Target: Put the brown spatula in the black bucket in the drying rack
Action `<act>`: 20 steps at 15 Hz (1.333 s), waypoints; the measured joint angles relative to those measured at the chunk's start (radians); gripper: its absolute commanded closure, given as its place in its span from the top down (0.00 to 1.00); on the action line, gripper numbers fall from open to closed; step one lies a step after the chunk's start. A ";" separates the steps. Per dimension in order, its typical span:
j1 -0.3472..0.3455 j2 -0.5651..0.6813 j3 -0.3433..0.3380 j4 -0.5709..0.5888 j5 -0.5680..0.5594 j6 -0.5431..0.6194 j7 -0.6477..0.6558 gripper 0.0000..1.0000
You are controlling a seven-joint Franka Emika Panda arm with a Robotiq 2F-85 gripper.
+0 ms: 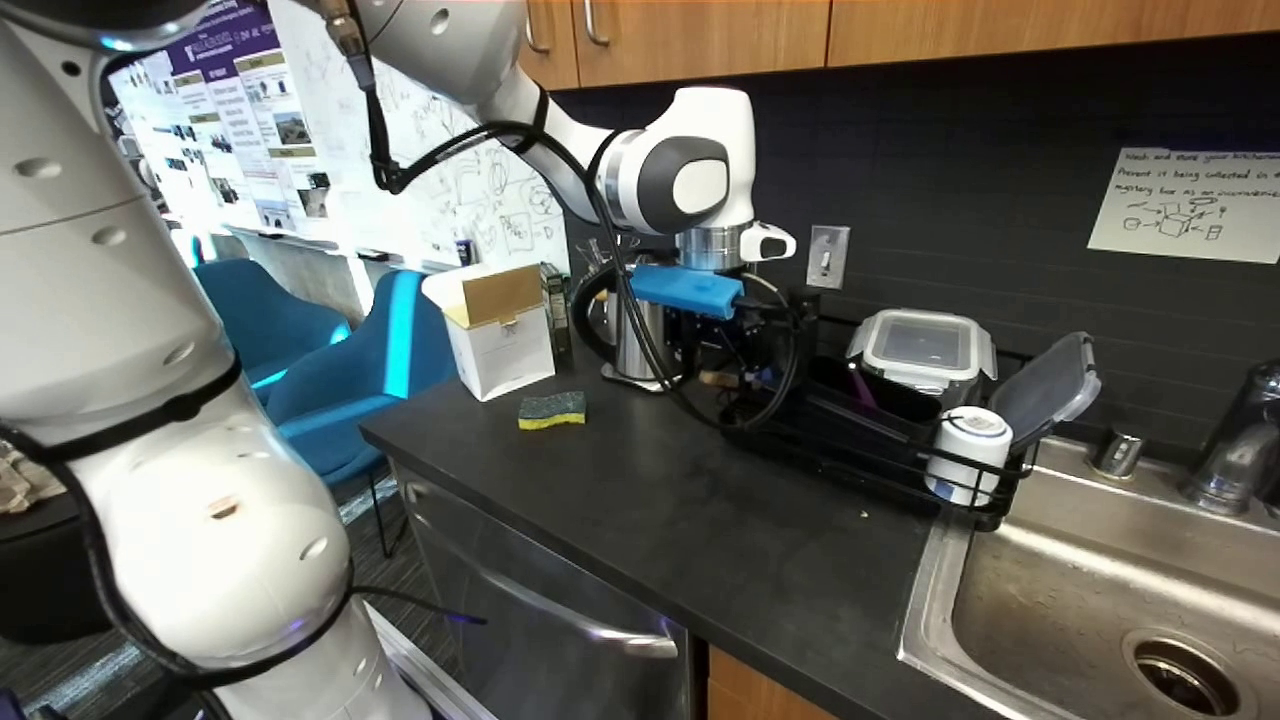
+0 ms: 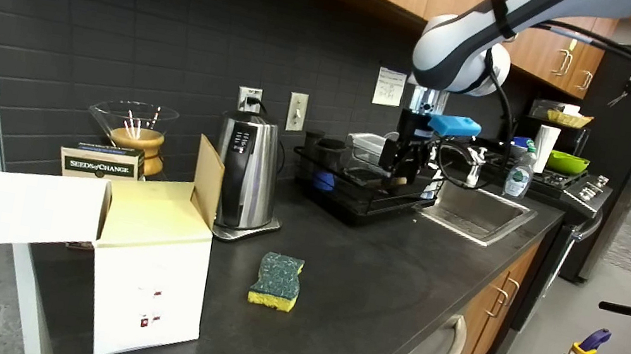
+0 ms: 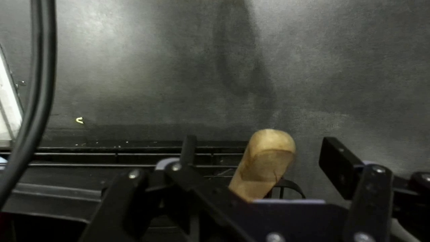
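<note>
The gripper stands over the edge of the drying rack, its fingers spread wide with nothing pinched. Between them, in the wrist view, the handle of the brown spatula slants out over the rack's edge; the blade is hidden. Dark cups stand inside the rack, toward its back; which of them, if any, is the black bucket, I cannot tell.

The step in hand looks like taking hold of the handle. It should go best with the fingers centred on the wood and low enough to catch it behind the rounded end, then closed gently, as a slanted handle may twist or slip. A straight lift clear of the rack's wires is wise before any move along it to the bucket.
</note>
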 measured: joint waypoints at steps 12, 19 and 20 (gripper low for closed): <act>0.003 0.008 -0.001 0.018 0.000 -0.001 -0.026 0.09; 0.004 0.006 -0.001 0.018 0.000 -0.009 -0.026 0.09; 0.004 0.003 0.000 0.019 0.000 -0.016 -0.026 0.09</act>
